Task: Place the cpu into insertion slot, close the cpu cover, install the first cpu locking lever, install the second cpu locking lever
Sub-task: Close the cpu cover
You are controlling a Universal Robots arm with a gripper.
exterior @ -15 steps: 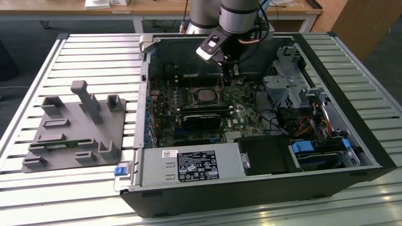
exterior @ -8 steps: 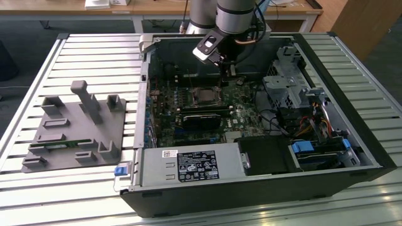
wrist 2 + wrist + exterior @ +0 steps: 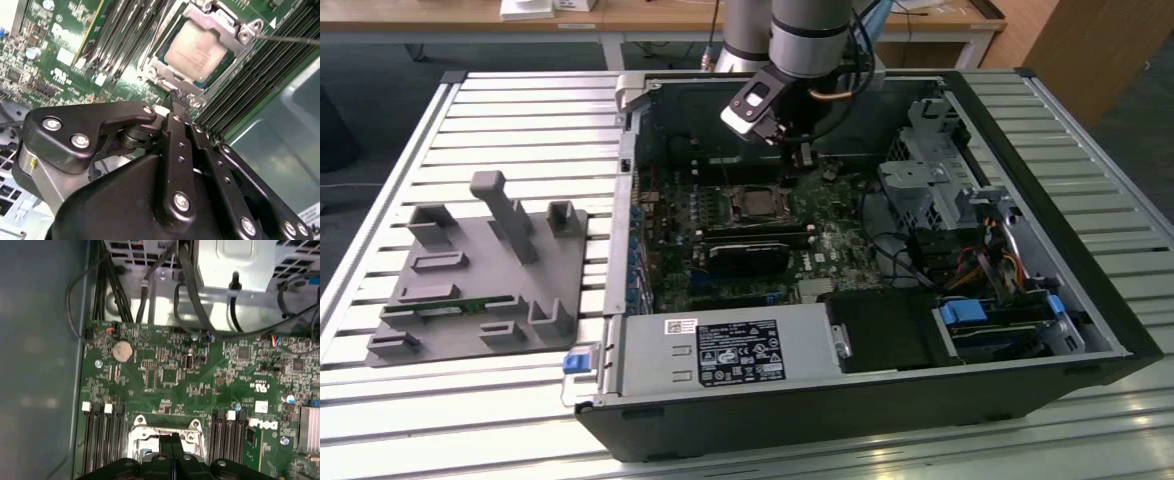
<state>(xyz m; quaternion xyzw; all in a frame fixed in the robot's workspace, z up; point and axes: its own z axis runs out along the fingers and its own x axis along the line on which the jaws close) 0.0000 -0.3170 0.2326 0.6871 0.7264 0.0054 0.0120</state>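
Observation:
The cpu (image 3: 200,50), a silvery square chip, lies in the insertion slot (image 3: 754,203) on the green board. The cpu cover (image 3: 235,30), a metal frame, lies flat around it. A thin locking lever (image 3: 290,39) runs out from one corner of the socket. In the second wrist view my gripper (image 3: 177,97) is shut with nothing between its black fingers, its tips hovering just beside the socket's edge. The first wrist view has the fingertips (image 3: 166,440) over the cover (image 3: 150,430). In the exterior view the gripper (image 3: 802,157) hangs inside the case, just beyond the socket.
The open computer case (image 3: 1067,300) rests on a slatted table. Memory slots (image 3: 125,35) flank the socket. A black card (image 3: 747,250), a power supply (image 3: 727,350), a drive cage (image 3: 934,180) and cables (image 3: 150,280) crowd the inside. A grey fixture (image 3: 480,270) stands at the exterior view's left.

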